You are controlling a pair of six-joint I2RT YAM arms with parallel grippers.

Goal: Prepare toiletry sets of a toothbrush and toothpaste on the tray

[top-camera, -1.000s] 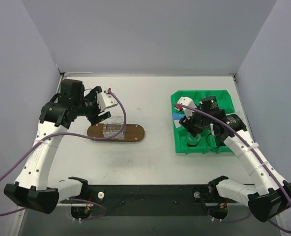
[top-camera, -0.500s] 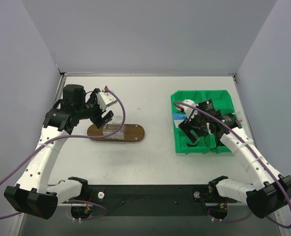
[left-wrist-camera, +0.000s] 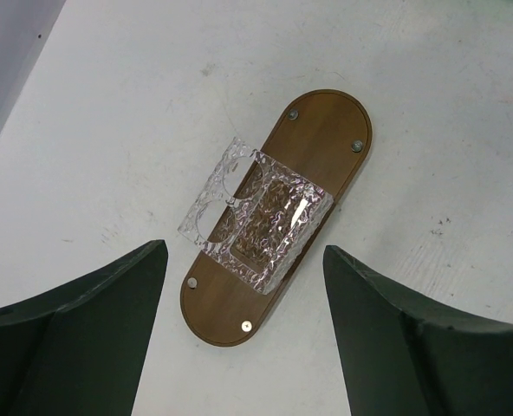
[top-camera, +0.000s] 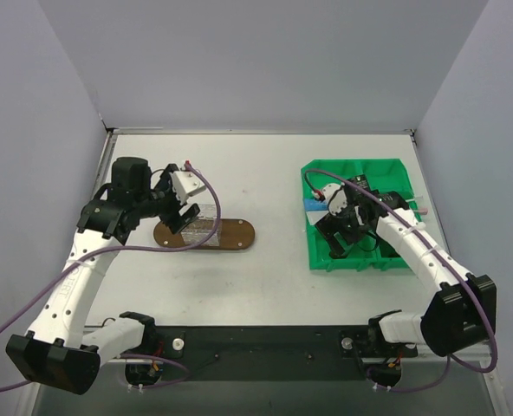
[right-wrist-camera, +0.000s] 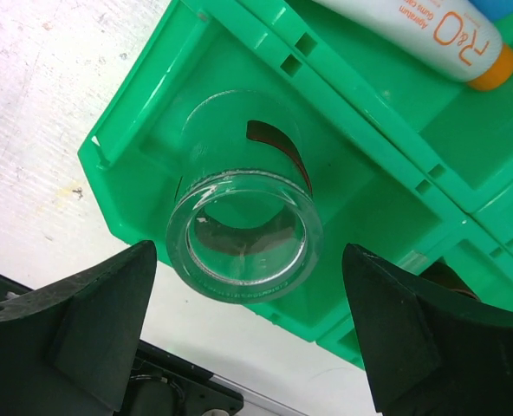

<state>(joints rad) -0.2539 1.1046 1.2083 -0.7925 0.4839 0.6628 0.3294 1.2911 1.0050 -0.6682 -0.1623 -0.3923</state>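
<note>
Blue-and-white toothpaste tube with orange cap: lying flat in a compartment of the green plastic sectioned bin, on the right side of the pale grey bench.
Thin pale stick at the bin's right rim looks like the toothbrush, but it's too small to confirm.
Same bin, corner compartment nearest the arms, one divider over from the tube: smooth clear round cup, upright, mouth up.

Dark brown wooden oval tray: on the bench left of centre, well apart from the bin.
The only thing on it is a clear textured plastic holder with two round openings, standing upright on the tray.
So no toothpaste or toothbrush is set on the tray yet.

Left end effector: hangs above the tray, fingers wide, holding nothing.
Right end effector: inside the bin, fingers wide on either side of the smooth cup. There is a slim gap on each side, so no grip.

Versus a second ago:
- The right fingers have opened wider and come down towards the smooth cup. The right arm's lower link has swung inward, with the end effector still over the same corner compartment.
- The left end effector has come down closer to the tray's left end.
- Tray and textured holder haven't moved.
</note>
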